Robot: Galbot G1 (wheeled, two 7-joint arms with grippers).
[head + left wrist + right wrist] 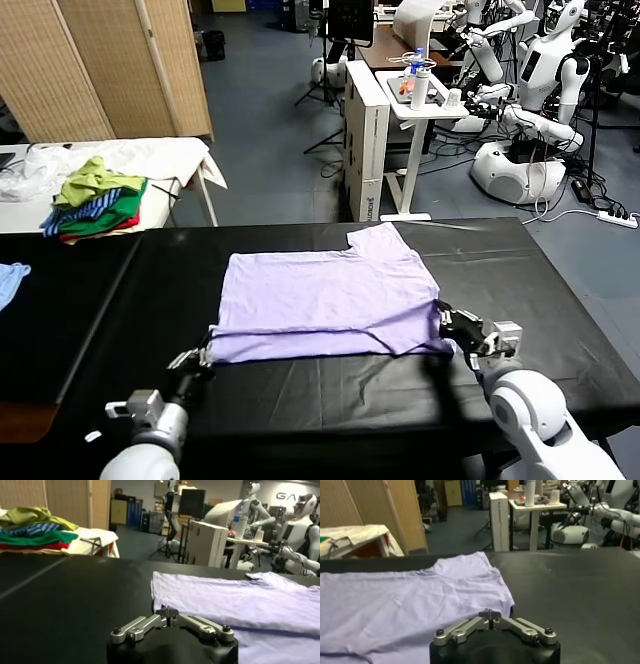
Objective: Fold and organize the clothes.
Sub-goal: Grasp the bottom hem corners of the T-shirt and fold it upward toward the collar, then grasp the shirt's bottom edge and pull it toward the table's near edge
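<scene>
Lavender T-shirt [325, 300] lies flat on my black table [120, 300], folded at its near edge. My left gripper [196, 358] sits at the near left corner, fingers pinched together; whether cloth is caught I cannot tell. My right gripper [452, 328] rests at the near right corner, fingers seemingly closed. Only the head view shows the light blue cloth [10, 280]; the garment pile [35, 527] lies beyond.
</scene>
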